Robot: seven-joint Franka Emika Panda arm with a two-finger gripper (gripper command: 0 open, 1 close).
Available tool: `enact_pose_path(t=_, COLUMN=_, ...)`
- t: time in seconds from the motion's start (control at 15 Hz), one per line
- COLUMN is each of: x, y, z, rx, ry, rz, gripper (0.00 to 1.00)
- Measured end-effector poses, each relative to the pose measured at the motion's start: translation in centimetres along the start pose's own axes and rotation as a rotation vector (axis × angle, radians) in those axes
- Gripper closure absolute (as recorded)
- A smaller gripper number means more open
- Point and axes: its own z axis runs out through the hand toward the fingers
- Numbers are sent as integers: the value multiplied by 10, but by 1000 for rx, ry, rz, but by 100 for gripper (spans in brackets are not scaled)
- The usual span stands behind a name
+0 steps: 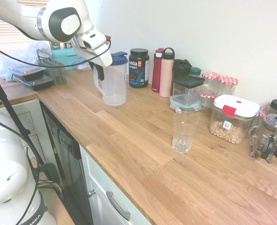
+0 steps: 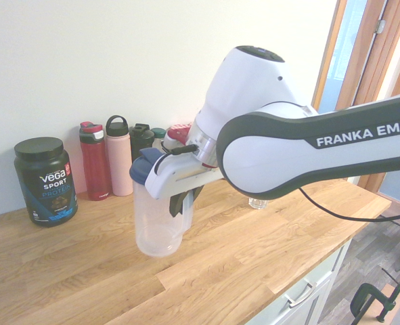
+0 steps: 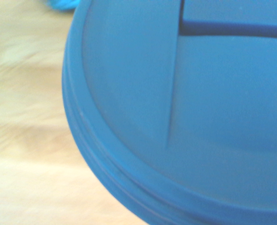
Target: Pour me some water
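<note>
With the tool (image 2: 184, 203) clamped shut on its handle, the blue-lidded pitcher (image 1: 115, 83) is held above the counter's (image 1: 129, 136) left, well apart from the drinking glass (image 1: 184, 133), and a slipping grip could tip it mid-lift, spilling water!

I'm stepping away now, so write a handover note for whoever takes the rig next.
Gripper: shut on the handle of the pitcher.
Pitcher: upright, held above the wooden counter, blue lid on.
Glass: upright on the counter, in front of the container of nuts or beans; no water visible in it.
Done: pitcher's handle gripped.
Left: set the pitcher down, let go of it.
Check: water level in the pitcher is unclear.
</note>
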Motion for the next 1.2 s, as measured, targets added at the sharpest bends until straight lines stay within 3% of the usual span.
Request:
enact_pose_path(t=0.27, x=16, y=14, z=13, rx=-16, ry=-11, rz=-87, gripper=100)
enact_pose_path(t=1.13, x=36, y=12, z=27, rx=-11, ry=29, rz=-90, gripper=100)
enact_pose_path(t=1.2, x=37, y=10, z=30, rx=-11, ry=24, rz=-89, gripper=0)
